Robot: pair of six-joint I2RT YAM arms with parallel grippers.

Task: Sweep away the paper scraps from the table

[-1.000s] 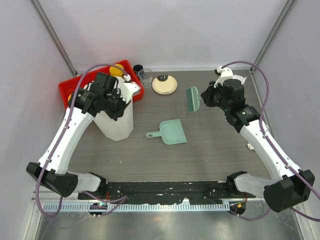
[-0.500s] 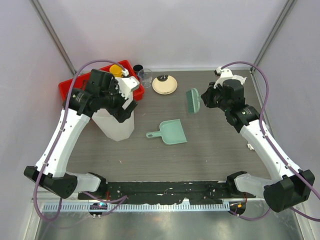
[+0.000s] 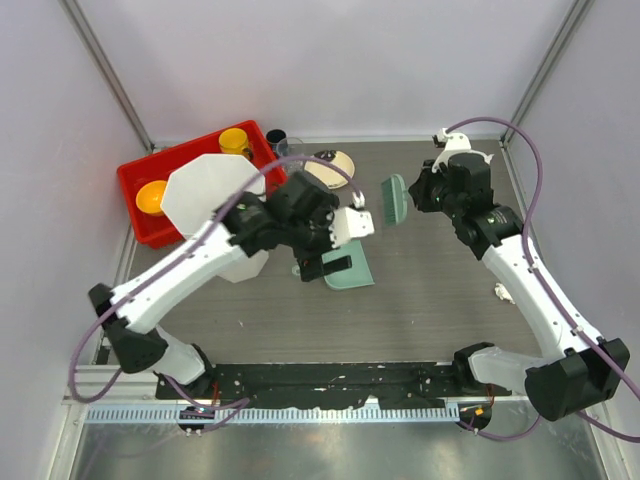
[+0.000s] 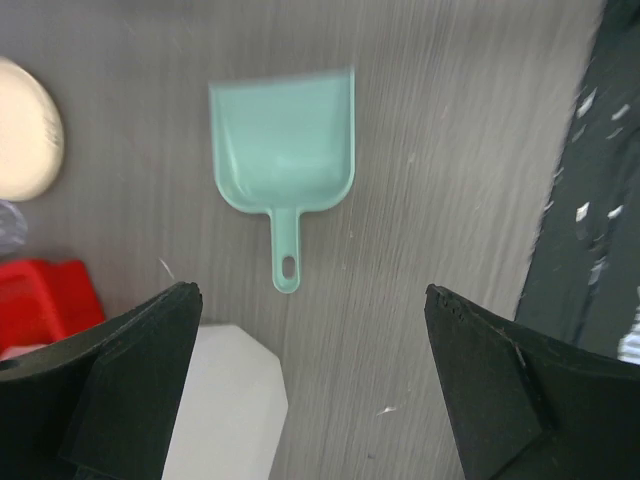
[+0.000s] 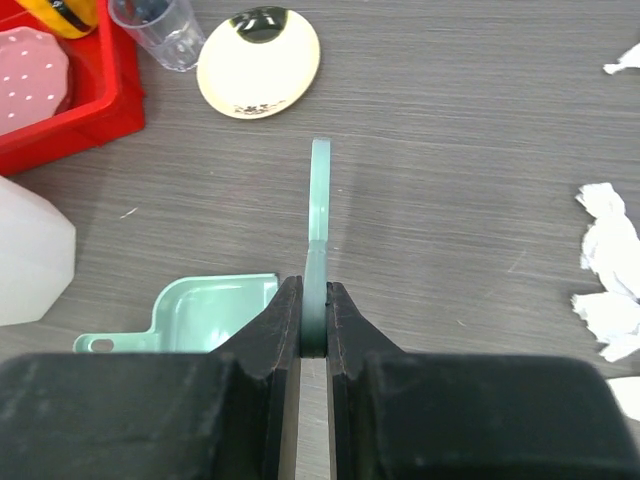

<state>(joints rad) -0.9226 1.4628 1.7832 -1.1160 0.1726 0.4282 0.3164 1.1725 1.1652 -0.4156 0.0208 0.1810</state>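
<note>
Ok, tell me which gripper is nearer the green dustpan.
Left. The left gripper hovers open high above the dustpan. The right gripper sits farther back and to the right of it, shut on the brush.

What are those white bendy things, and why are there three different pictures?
They are two robot arms bolted to a table. One picture looks down from above; the other two come from little cameras on each wrist. The left arm has its jaws wide open over a green dustpan. The right arm has its jaws shut on a green brush. Also on the table: paper scraps, a plate, a clear cup, a red tray and a white tub.
</note>
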